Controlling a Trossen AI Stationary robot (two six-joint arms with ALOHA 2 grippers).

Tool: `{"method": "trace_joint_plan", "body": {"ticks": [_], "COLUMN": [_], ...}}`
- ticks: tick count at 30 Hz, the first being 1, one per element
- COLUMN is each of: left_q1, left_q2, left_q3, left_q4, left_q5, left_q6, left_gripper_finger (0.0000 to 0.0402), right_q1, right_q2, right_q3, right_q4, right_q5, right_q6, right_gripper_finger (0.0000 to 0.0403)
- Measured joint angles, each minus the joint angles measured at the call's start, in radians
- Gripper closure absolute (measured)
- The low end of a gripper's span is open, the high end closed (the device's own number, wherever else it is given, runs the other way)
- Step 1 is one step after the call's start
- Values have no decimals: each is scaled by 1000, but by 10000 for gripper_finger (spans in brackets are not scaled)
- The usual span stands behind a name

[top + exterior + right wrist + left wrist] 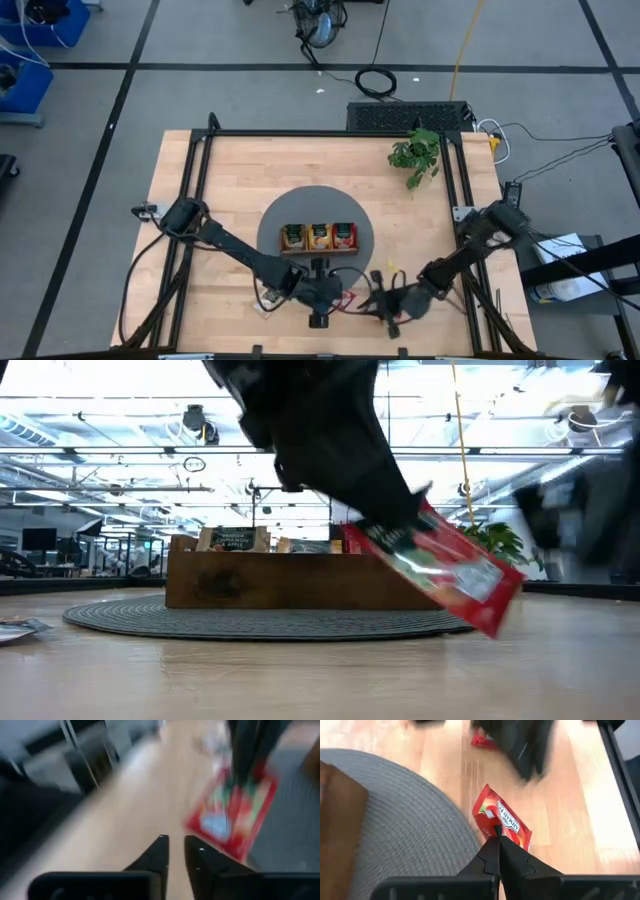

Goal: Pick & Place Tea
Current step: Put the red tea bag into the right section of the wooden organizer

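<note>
The left gripper (497, 836) has its jaws pinched on a red sachet (501, 820), held off the wood just beyond the edge of the mat (270, 232), on the near side of the tray (318, 250). In the low view the sachet hangs tilted, clear of the table (190, 170). This looks like the carry step: pick made, placing not yet done. Next the sachet should be handed over to the right gripper. The right gripper (173, 845) hovers just beside, jaws narrowly parted, empty. The tray sits on the mat; its three compartments hold green, orange and red sachets.
</note>
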Motion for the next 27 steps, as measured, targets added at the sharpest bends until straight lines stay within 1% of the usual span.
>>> {"method": "trace_joint_plan", "body": {"ticks": [3,7,10,12,18,20,27], "left_q1": [-16,-38,-51,-55,-56,-56,-57], "left_q2": [0,0,0,0,0,0,0], "left_q3": [66,129,157,166,175,175,175], "left_q4": [-101,-176,-190,-192,-191,-192,-190], "left_q5": [-31,-61,-80,-85,-104,-104,-110], "left_q6": [17,32,50,60,75,75,74], "left_gripper_finger": [398,396,398,398,399,397,397], "right_q1": [40,71,38,2,-119,-147,-212], "right_q2": [-111,-229,-284,-305,-301,-298,-299], "right_q3": [-6,-11,-9,-11,-10,-10,-10], "right_q4": [-27,-83,-116,-155,-194,-216,-197], "right_q5": [54,134,129,98,-136,-178,-303], "right_q6": [-2,-18,4,34,132,140,142], "right_gripper_finger": [319,274,253,244,227,225,226]}}
